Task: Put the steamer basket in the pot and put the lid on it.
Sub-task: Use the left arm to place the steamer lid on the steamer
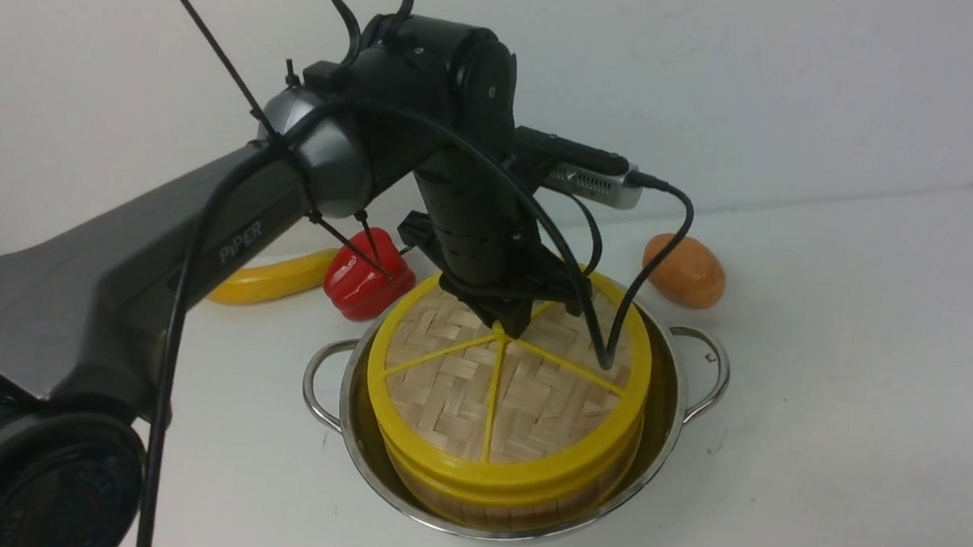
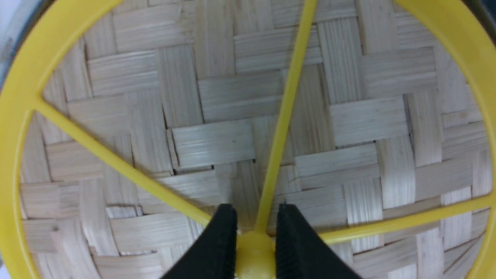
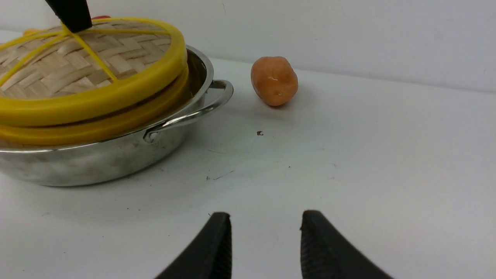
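The white worktop [image 1: 863, 390] is carrying the stainless-steel pot [image 1: 684, 380], with the steamer basket [image 1: 535, 498] sitting inside it, its yellow rim standing above the pot's edge. The lid [image 1: 458, 388] is lying flat on the basket, though in the right wrist view a thin dark gap is showing under its near rim, so full seating is uncertain. The left tool [image 1: 511, 331] is standing directly above the lid's centre, pointing straight down, its jaws clenched on the yellow knob [image 2: 254, 252]. The release therefore turns on a vertical lift. The right tool [image 3: 265, 244] is resting released and empty, well apart from the pot. Legible writing: "PiPER" on the left arm [image 1: 240, 243].
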